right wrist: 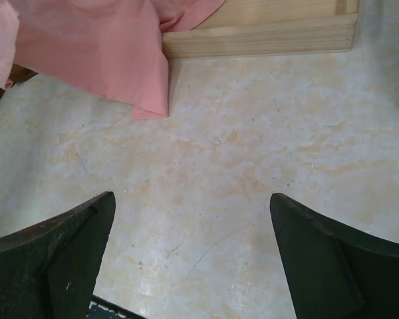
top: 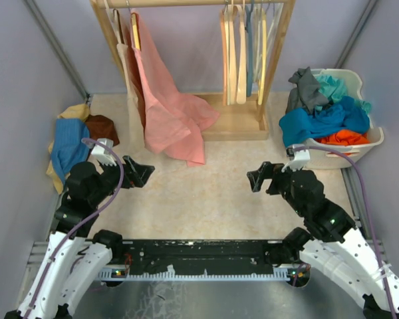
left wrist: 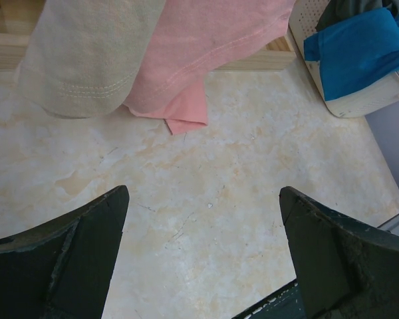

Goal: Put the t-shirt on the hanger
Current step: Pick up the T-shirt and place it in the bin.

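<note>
The deep teal-blue t-shirt (top: 322,123) lies bunched on top of the clothes in the white basket (top: 372,141) at the right. It also shows in the left wrist view (left wrist: 359,50), hanging over the basket rim. Several wooden hangers (top: 236,56) hang edge-on at the right end of the rack. I cannot tell which of them is the orange-tan hanger. My left gripper (top: 141,174) (left wrist: 203,199) is open and empty above the bare floor. My right gripper (top: 256,178) (right wrist: 191,203) is also open and empty, left of the basket.
A pink garment (top: 169,106) and a beige one (top: 128,80) hang at the rack's left end, reaching the floor. The wooden rack base (top: 236,123) stands at the back. A pile with duller blue cloth (top: 68,143) lies at the left. Grey, turquoise and orange clothes share the basket.
</note>
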Robot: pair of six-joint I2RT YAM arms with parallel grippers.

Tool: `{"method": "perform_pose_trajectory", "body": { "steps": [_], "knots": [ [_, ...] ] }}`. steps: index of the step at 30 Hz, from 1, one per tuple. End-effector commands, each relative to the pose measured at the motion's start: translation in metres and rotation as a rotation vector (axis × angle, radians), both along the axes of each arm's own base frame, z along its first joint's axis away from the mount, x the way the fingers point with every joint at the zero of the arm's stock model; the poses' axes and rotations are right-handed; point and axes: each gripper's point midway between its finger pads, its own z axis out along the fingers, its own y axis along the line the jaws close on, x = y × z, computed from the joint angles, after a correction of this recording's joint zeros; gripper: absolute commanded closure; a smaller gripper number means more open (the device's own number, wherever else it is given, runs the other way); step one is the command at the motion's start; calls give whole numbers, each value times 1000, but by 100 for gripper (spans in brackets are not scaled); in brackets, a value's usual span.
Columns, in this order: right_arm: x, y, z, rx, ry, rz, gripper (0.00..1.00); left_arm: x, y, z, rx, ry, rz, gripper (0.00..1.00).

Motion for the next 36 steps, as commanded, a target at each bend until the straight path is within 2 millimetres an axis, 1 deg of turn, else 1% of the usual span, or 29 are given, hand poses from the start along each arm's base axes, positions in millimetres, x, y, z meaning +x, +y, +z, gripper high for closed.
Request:
{"method": "perform_pose_trajectory", "body": {
  "steps": [1, 6, 8, 10, 16, 19, 22, 25, 27, 29, 33, 36],
  "knots": [
    [8, -6, 20, 34, -41, -56, 1, 2, 0, -1, 2, 0, 2, 0],
    [8, -1, 36, 45, -58, -32, 1, 5, -7, 1, -20, -5, -30, 0],
    [8, 3, 45, 46, -64, -10, 1, 7, -14, 2, -33, -9, -62, 1],
    [10, 6, 52, 40, -65, 1, 1, 9, -21, 7, -52, -21, -96, 1],
    [31, 3, 65, -47, -17, -76, 1, 13, -44, 24, -119, -29, -212, 1],
    [43, 5, 78, -62, -15, -109, 1, 14, -54, 28, -144, -21, -255, 1],
    [57, -3, 87, -76, 0, -165, 1, 12, -67, 29, -155, 1, -305, 1],
    [75, -19, 87, -52, 59, -209, 1, 3, -84, 31, -147, 8, -347, 1],
    [85, -38, 86, -21, 92, -251, 1, -6, -98, 32, -137, 6, -368, 1],
    [92, -62, 87, -2, 110, -312, 3, -16, -109, 29, -129, 14, -390, 1],
    [102, -100, 90, 10, 132, -426, 7, -31, -124, 20, -136, 49, -439, 1],
    [111, -123, 95, 8, 137, -502, 17, -39, -132, 10, -131, 68, -468, 1]
  ]
}}
